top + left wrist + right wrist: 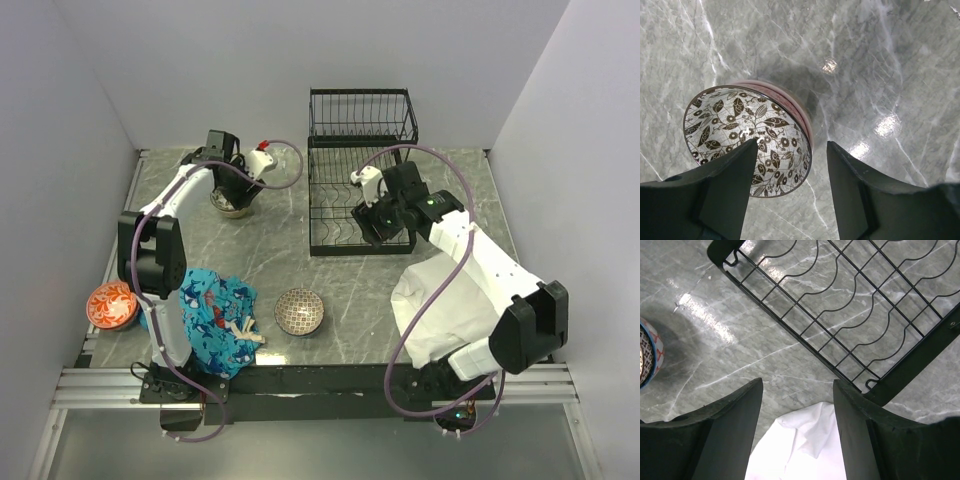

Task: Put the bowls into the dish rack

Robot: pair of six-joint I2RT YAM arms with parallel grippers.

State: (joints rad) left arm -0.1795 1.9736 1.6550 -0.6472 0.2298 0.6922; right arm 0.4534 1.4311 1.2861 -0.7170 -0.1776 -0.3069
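The black wire dish rack stands at the back centre with no bowls showing in it; its front corner fills the upper right of the right wrist view. A bowl with a leaf pattern inside and a pink outside sits at the back left. My left gripper hovers open over it, one finger above the inside and the other outside the rim. A second patterned bowl lies front centre. An orange bowl sits far left. My right gripper is open with nothing in it, just in front of the rack.
A blue printed cloth lies by the left arm's base. A white cloth lies under the right arm and shows between the right fingers. Grey walls close in the marble table on three sides.
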